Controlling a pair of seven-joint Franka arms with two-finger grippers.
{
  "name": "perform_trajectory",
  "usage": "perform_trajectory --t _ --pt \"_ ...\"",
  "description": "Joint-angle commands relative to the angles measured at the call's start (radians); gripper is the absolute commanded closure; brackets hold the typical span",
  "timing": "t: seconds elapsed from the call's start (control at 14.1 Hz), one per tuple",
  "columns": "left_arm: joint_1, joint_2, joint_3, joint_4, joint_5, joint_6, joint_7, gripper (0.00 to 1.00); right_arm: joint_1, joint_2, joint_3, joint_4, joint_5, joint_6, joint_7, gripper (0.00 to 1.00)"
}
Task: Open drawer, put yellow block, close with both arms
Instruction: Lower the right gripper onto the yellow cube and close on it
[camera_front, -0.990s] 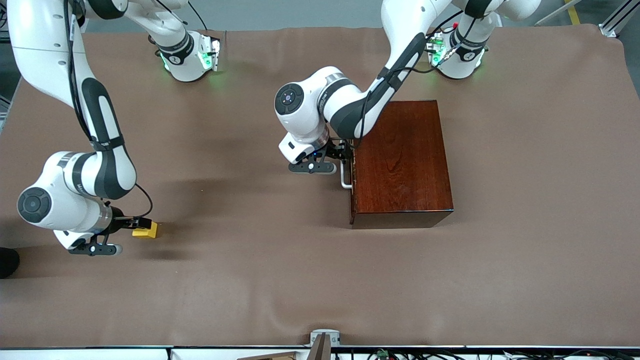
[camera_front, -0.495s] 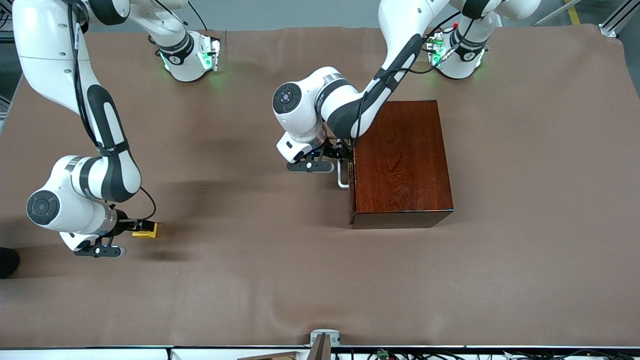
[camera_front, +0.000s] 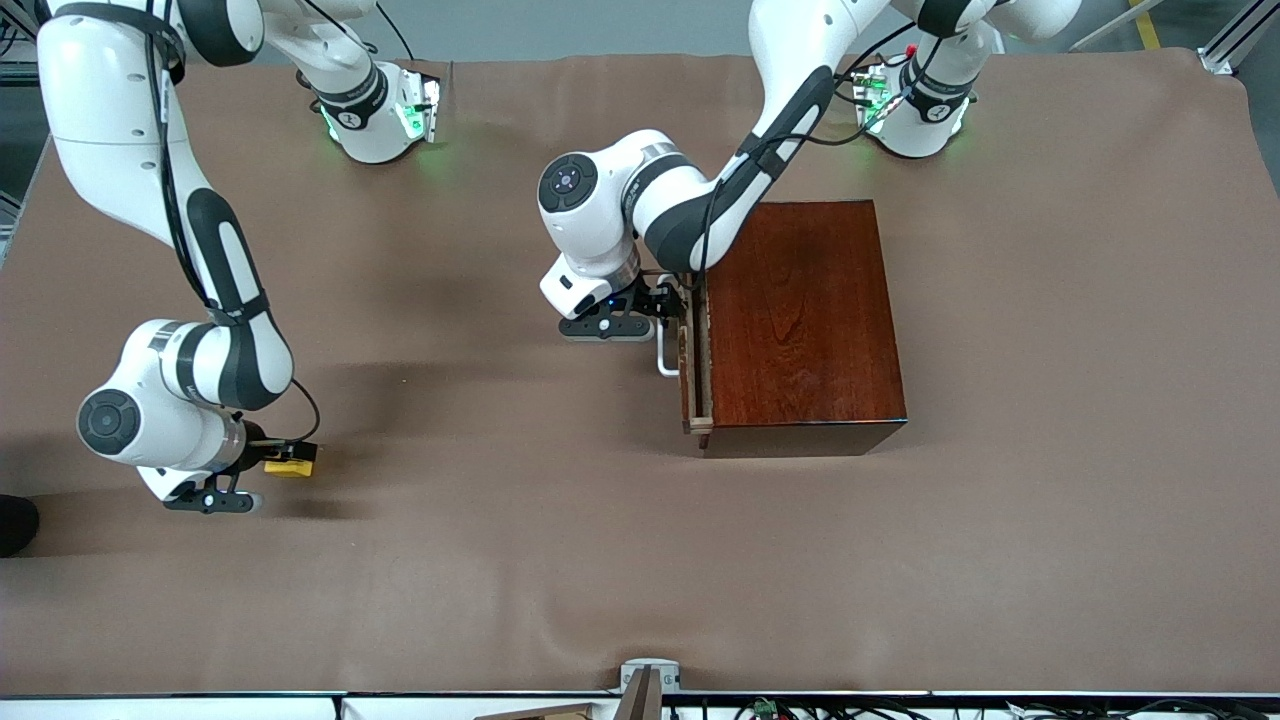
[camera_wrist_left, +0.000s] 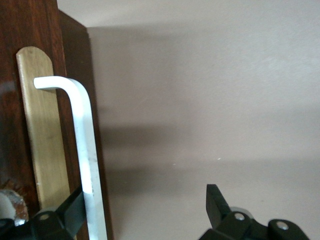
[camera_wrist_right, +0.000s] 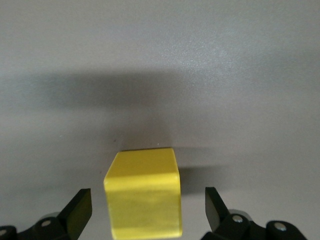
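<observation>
Hooking one finger of my spread left gripper (camera_front: 668, 303) behind the drawer's (camera_front: 688, 372) white handle (camera_wrist_left: 85, 150), I am holding the tray slightly out of the wooden box (camera_front: 800, 315). My right gripper (camera_front: 283, 457) is straddling the yellow block (camera_wrist_right: 144, 198), fingers apart, on the table (camera_front: 500, 560) near the right arm's end.

Drawer slid slightly out, block down at the right arm's end.

The drawer (camera_front: 692, 365) sticks a little out of the wooden box (camera_front: 803, 325), handle (camera_front: 664, 350) facing the right arm's end. The left gripper (camera_front: 668, 304) sits at that handle, one finger (camera_wrist_left: 70, 210) touching the bar, fingers spread. The yellow block (camera_front: 288, 463) lies on the table (camera_front: 520, 520), nearer the front camera than the box, between the right gripper's (camera_front: 278, 452) parted fingers.
</observation>
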Motion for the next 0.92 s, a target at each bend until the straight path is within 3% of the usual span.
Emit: perform_trajectory --t 0.0,0.35,0.42,0.49,0.64,0.71,0.85 --pt "-0.020 0.050 -0.007 0.037 -0.037 0.091 -0.023 0.00 -0.008 0.005 0.005 -0.026 0.005 0.067 0.012 0.00" --pt "-0.020 0.048 -0.007 0.055 -0.095 0.143 -0.023 0.00 -0.008 0.005 0.005 -0.026 0.005 0.067 0.012 0.02" --pt "-0.020 0.050 -0.005 0.055 -0.103 0.160 -0.023 0.00 -0.008 0.005 0.005 -0.026 0.005 0.065 0.012 0.07" --pt "-0.020 0.050 -0.007 0.055 -0.106 0.177 -0.023 0.00 -0.008 0.005 0.005 -0.026 0.005 0.065 0.012 0.20" --pt "-0.020 0.051 -0.005 0.055 -0.122 0.209 -0.023 0.00 -0.008 0.005 0.007 -0.026 0.005 0.067 0.008 0.81" --pt "-0.020 0.051 -0.005 0.055 -0.133 0.223 -0.023 0.00 -0.008 0.005 0.007 -0.026 0.005 0.067 0.005 1.00" --pt "-0.020 0.053 -0.005 0.055 -0.144 0.246 -0.023 0.00 -0.008 0.005 0.005 -0.025 0.004 0.068 -0.005 1.00"
